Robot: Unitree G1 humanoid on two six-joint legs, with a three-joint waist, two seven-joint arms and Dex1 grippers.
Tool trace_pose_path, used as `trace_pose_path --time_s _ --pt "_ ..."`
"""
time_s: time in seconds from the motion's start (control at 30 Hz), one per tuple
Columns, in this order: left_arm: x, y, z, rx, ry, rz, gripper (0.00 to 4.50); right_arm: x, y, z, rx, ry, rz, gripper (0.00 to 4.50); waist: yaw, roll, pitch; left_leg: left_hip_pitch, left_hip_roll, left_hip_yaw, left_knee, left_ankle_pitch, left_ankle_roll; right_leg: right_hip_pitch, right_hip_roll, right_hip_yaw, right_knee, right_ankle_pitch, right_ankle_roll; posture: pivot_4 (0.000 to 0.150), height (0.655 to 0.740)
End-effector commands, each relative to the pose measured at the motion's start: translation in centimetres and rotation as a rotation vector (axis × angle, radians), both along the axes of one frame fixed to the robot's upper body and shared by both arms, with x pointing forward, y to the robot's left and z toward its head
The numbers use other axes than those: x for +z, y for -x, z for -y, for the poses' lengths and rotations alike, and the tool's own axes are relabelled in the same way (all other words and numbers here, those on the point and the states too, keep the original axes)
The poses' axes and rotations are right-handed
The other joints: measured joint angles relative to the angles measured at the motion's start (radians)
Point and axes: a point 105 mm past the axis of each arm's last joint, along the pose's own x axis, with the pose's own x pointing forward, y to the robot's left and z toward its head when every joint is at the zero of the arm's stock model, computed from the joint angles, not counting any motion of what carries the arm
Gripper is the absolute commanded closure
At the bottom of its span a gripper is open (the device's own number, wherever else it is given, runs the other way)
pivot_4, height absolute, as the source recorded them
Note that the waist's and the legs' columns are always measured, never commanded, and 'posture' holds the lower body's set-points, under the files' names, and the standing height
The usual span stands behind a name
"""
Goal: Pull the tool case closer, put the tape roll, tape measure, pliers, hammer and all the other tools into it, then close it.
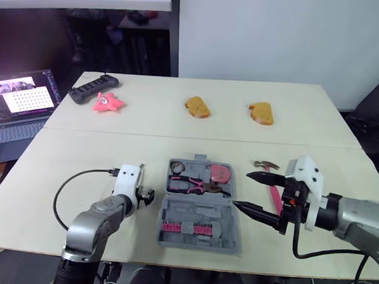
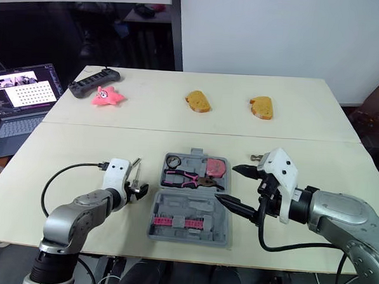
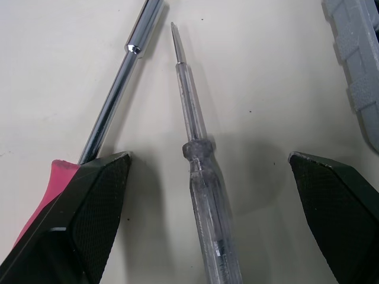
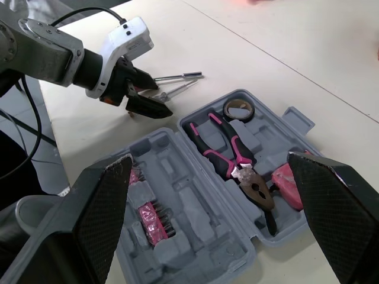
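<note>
Left of the tool case (image 1: 196,213), left hand (image 3: 209,161) spread astride a clear screwdriver (image 3: 204,207); right hand (image 1: 241,191) spread at its edge.

A pale cream surface (image 1: 81,155) of two slabs meets at a seam (image 1: 316,145) running left to right. Near the middle lies the open grey tool case (image 1: 201,212). Just right of it rests the hammer (image 1: 266,165), its head toward the far side. Left of the case lie two screwdrivers side by side, a pink-handled one (image 3: 112,112) and a clear-handled one (image 3: 198,171). On the far slab, a black bar-shaped object (image 1: 92,88) sits far left, a pink star toy (image 1: 107,103) just beside it, and two orange-brown bread-like pieces (image 1: 197,107) (image 1: 261,113) lie well apart to the right.
</note>
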Motion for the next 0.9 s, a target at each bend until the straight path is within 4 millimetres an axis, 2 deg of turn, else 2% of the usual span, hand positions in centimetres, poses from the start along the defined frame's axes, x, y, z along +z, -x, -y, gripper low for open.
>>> trace_pose_path --time_s 0.03,0.27,0.53,0.67,0.8,0.9 --pt "-1.2 0.4 0.3 -0.017 0.004 -0.051 0.81 0.6 0.2 -0.3 0.013 0.016 0.043 0.00 0.000 0.000 0.000 0.000 0.000 0.000 0.000 0.000 0.000 0.000 0.000 0.000 0.000 0.000 0.000 0.150 0.7400" --pt "-1.1 0.1 0.5 -0.022 0.013 -0.045 4.46 0.5 0.1 -0.2 0.008 0.023 0.039 0.00 0.001 0.000 0.000 0.000 0.000 0.000 0.000 0.000 0.000 0.000 -0.001 0.000 0.000 0.000 0.000 0.150 0.7400" --pt "0.0 -0.5 0.4 -0.021 0.025 0.002 4.48 0.4 0.0 -0.1 0.000 0.027 0.038 0.00 0.003 0.000 0.000 0.000 0.000 0.000 0.000 0.000 0.000 0.000 0.000 0.000 0.000 0.000 0.000 0.150 0.7400" --pt "4.0 -1.1 0.0 -0.104 -0.015 0.114 4.48 0.3 0.1 0.0 -0.004 0.028 0.034 0.00 0.000 -0.002 0.001 -0.001 0.000 0.000 0.000 0.000 0.000 0.000 0.000 -0.001 0.000 0.000 0.000 0.150 0.7400" --pt "7.1 -0.6 -0.2 -0.249 -0.031 0.150 4.48 0.2 0.0 -0.1 -0.010 0.023 0.035 0.00 -0.005 -0.003 0.002 -0.001 0.000 -0.001 -0.001 0.000 0.000 -0.001 0.000 -0.001 0.000 0.000 0.000 0.150 0.7400" --pt "9.0 0.4 0.2 -0.518 -0.060 0.126 4.48 -0.2 -0.1 0.0 -0.022 0.022 0.032 0.00 -0.005 -0.003 0.002 -0.001 0.000 0.000 -0.003 0.000 0.000 -0.002 0.001 0.000 0.000 0.000 0.000 0.150 0.7400"
